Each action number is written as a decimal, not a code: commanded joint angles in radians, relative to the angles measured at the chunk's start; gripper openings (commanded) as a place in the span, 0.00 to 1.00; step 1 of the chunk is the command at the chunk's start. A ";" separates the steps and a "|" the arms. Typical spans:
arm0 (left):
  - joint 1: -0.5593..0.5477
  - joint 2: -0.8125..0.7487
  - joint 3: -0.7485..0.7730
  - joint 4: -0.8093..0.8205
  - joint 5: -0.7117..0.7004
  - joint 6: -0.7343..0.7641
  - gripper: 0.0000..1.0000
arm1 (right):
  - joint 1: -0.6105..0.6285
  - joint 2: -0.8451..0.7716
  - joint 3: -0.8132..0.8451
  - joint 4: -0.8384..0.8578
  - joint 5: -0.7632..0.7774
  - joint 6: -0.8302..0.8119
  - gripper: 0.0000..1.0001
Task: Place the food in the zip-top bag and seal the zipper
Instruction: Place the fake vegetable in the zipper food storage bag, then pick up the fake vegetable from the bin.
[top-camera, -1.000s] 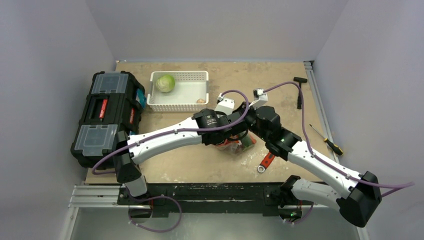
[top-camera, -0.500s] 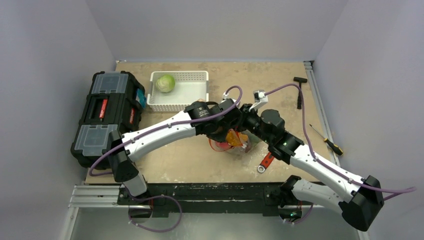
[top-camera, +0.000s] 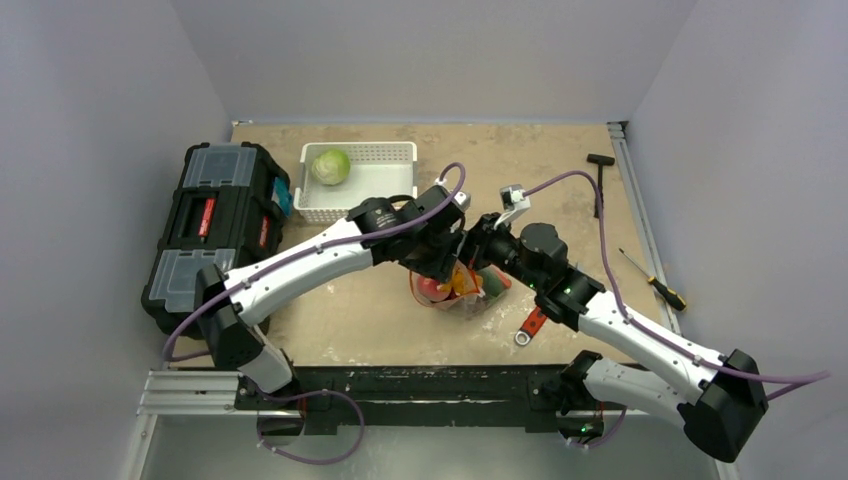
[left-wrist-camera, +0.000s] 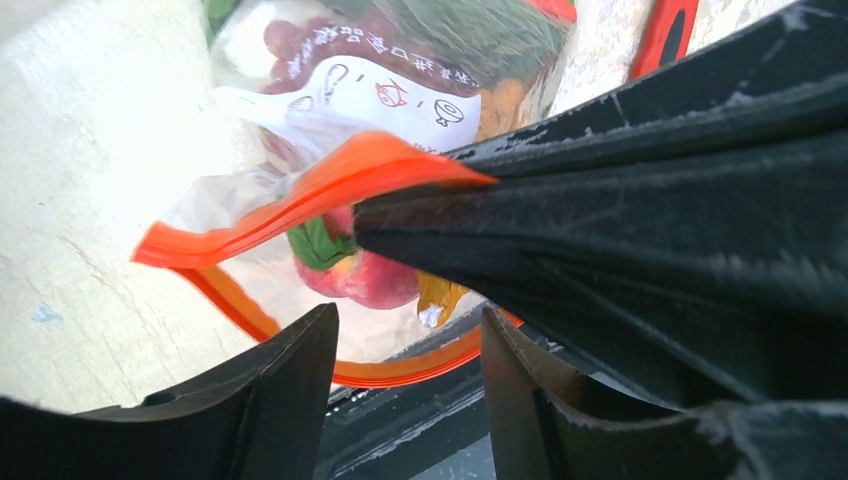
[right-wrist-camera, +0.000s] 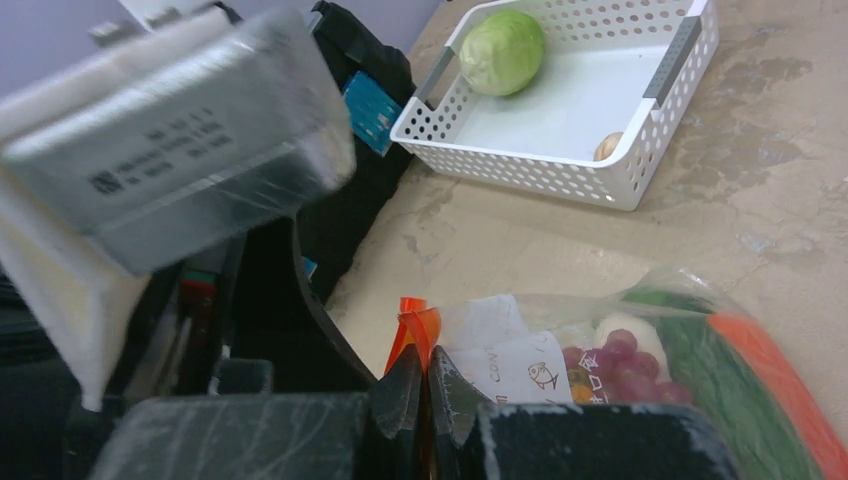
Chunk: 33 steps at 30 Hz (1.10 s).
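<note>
Left gripper (left-wrist-camera: 407, 322) had opened within the last second and hung empty over the mouth of the clear floppy zip-top bag (right-wrist-camera: 560, 312), mid-table (top-camera: 560, 170). A pink toy peach (left-wrist-camera: 365, 280) lay inside. Right gripper (right-wrist-camera: 425, 365) stayed pinched on the orange-red zipper strip (left-wrist-camera: 300, 200). A round green toy cabbage (right-wrist-camera: 503, 50) sat in the white slotted basket (right-wrist-camera: 560, 175), so filling was likely unfinished.

Top view: even, diffuse overhead light, soft shadows beneath the arms (top-camera: 320, 260) on the surface (top-camera: 380, 320). Left wrist view: the surface is overexposed, the left gripper (left-wrist-camera: 408, 330) dark and blurred. Right wrist view: near grey housing (right-wrist-camera: 180, 130) defocused; glints on the zip-top bag (right-wrist-camera: 640, 320).
</note>
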<state>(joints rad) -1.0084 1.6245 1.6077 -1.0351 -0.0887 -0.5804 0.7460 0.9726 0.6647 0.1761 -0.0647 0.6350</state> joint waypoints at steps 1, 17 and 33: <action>0.001 -0.110 -0.044 0.092 -0.083 0.005 0.56 | 0.006 -0.029 0.025 0.087 -0.006 -0.016 0.00; 0.055 -0.514 -0.357 0.327 -0.309 0.090 0.77 | 0.005 -0.086 0.019 -0.009 0.150 -0.138 0.00; 0.580 -0.213 -0.284 0.572 0.110 0.021 0.79 | 0.005 -0.133 0.014 -0.052 0.251 -0.205 0.00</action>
<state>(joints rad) -0.5083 1.2823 1.2263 -0.5392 -0.1318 -0.5346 0.7464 0.8532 0.6636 0.0597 0.1596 0.4534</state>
